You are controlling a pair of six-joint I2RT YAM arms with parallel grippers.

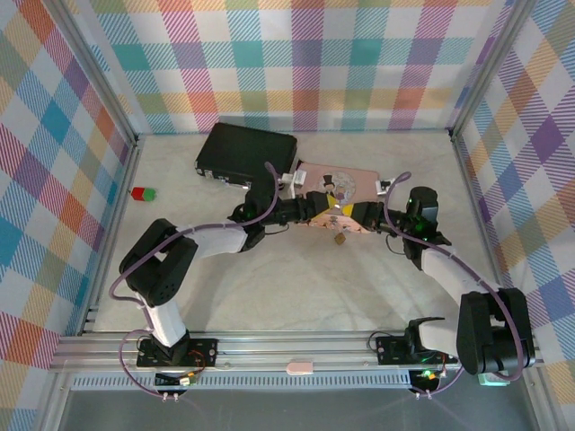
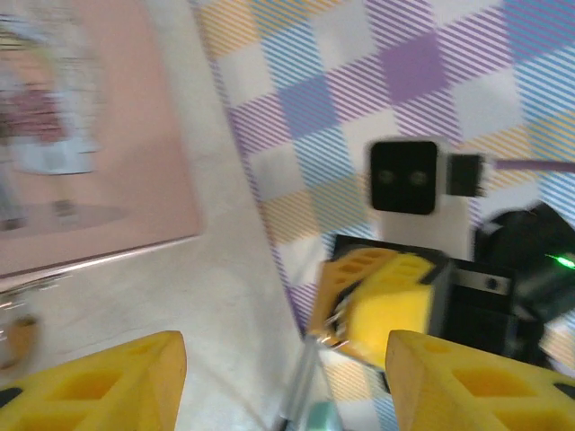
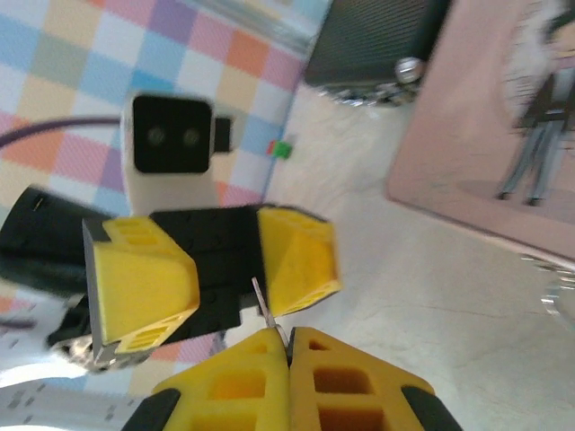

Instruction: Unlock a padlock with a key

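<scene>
The key [image 3: 268, 314] is being pinched between the pressed-together fingertips of the right gripper [image 3: 289, 346] at the bottom centre of the right wrist view, while the left gripper [image 3: 225, 269] is being held spread just above it. In the top view's centre, the padlock [image 1: 340, 239] is being left on the table beside the pink box [image 1: 314, 171].

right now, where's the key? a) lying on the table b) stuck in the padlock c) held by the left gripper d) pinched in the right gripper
d: the key sticks out from between the shut fingers of the right gripper, while the left gripper faces it open.
</scene>
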